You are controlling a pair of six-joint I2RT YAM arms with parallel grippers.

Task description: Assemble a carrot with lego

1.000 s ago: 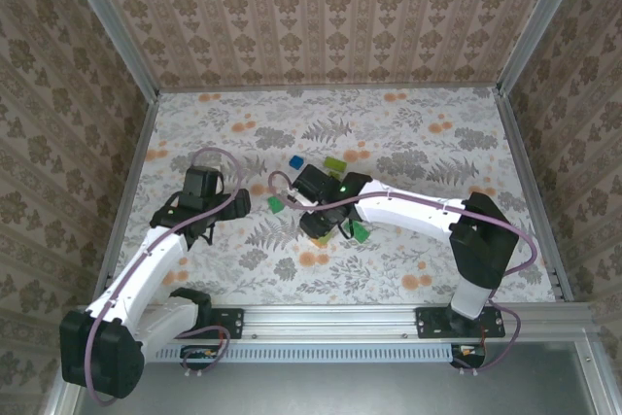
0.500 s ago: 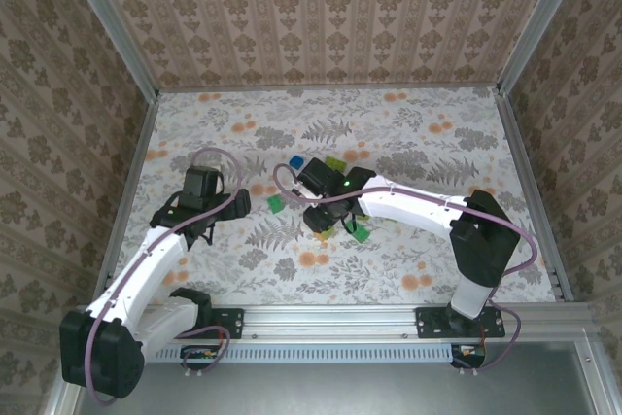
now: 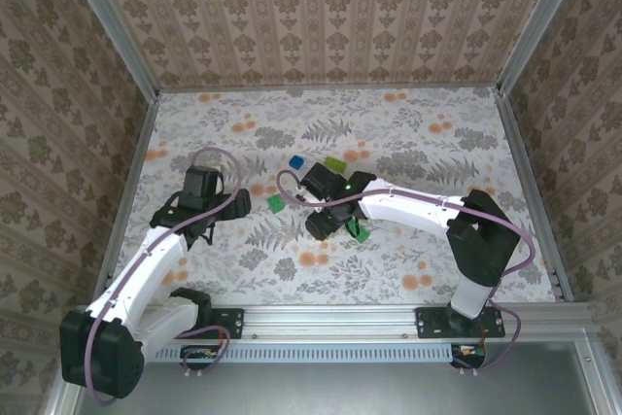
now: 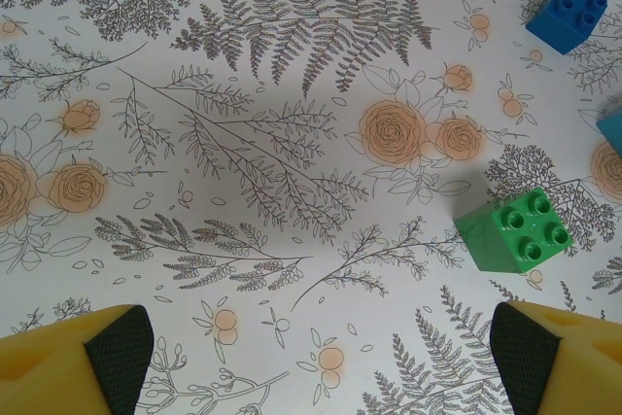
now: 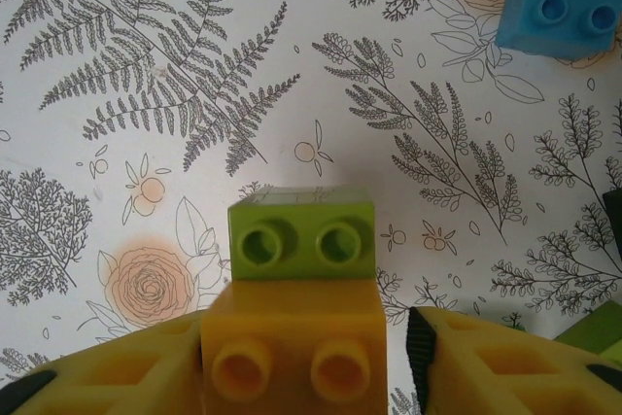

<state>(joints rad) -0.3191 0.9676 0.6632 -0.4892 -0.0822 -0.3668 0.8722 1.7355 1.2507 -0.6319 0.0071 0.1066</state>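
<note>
- Lego bricks lay loose near the green brick, seen from above; the right gripper sat beside it.
- Left wrist: the left gripper stood wide, empty, facing that brick.
- Right wrist: jaws parted around an orange-on-lime stack; releasing, likely; next needs another brick.

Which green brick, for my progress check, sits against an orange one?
The light green brick, flush against the orange brick; the dark green brick lies alone.

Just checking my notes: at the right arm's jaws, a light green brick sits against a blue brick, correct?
No. The light green brick sits against an orange brick, not a blue one, at the right arm's jaws. The right wrist view shows it.
</note>
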